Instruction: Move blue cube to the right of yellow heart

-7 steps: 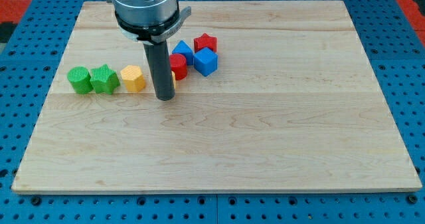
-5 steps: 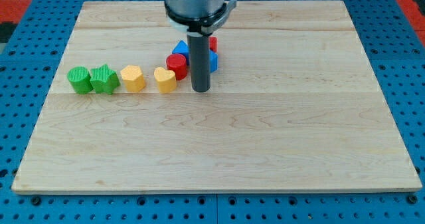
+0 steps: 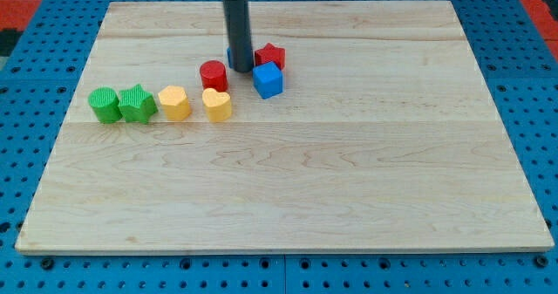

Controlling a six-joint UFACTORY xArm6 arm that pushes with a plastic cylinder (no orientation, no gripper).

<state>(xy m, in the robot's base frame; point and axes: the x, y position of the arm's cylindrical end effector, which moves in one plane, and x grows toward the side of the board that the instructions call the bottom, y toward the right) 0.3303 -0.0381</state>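
My tip [image 3: 241, 70] stands upright near the view's top.

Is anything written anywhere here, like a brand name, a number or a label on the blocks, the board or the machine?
None. The wooden board is bare wood, the blue cube, the yellow heart and the other blocks are plain, and the dark rod ending in my tip carries no visible marking.

One camera, raised in front of the board, looking down at a slant.

It takes in the whole pale wooden surface [image 3: 349, 198] with blue pegboard around it, from moderately near; the far edge sits at the view's top, where the dark rod is cut off.
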